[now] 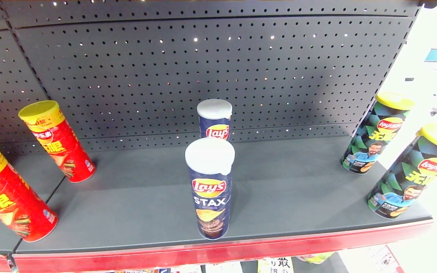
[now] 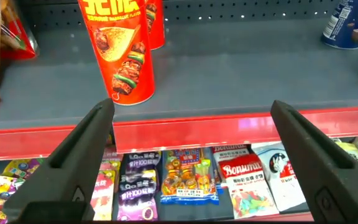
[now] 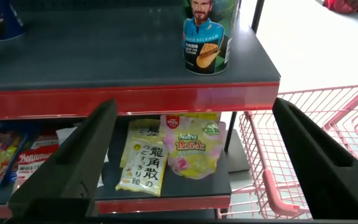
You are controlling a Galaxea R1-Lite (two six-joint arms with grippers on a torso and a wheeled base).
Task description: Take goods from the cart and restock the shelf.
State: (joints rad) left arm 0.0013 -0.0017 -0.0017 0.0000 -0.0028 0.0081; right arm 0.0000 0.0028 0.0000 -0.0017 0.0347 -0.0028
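Note:
The dark grey shelf [image 1: 279,189] with a red front edge carries chip cans. Two navy cans stand mid-shelf, one in front [image 1: 210,187] and one behind [image 1: 214,119]. Two red cans with yellow lids [image 1: 57,140] [image 1: 8,193] stand at the left, two green cans with yellow lids [image 1: 379,132] [image 1: 415,172] at the right. My left gripper [image 2: 191,168] is open and holds nothing, below and in front of the shelf edge near a red can [image 2: 120,50]. My right gripper [image 3: 194,168] is open and holds nothing, in front of the shelf edge near a green can [image 3: 209,34]. The pink wire cart [image 3: 303,155] stands beside the shelf.
A perforated dark back panel [image 1: 203,68] rises behind the cans. The lower shelf holds candy and snack packets [image 2: 188,177] and yellow and pink bags [image 3: 173,152]. Bagged snacks [image 2: 5,37] sit at the shelf's left end. Bare shelf space lies between the can groups.

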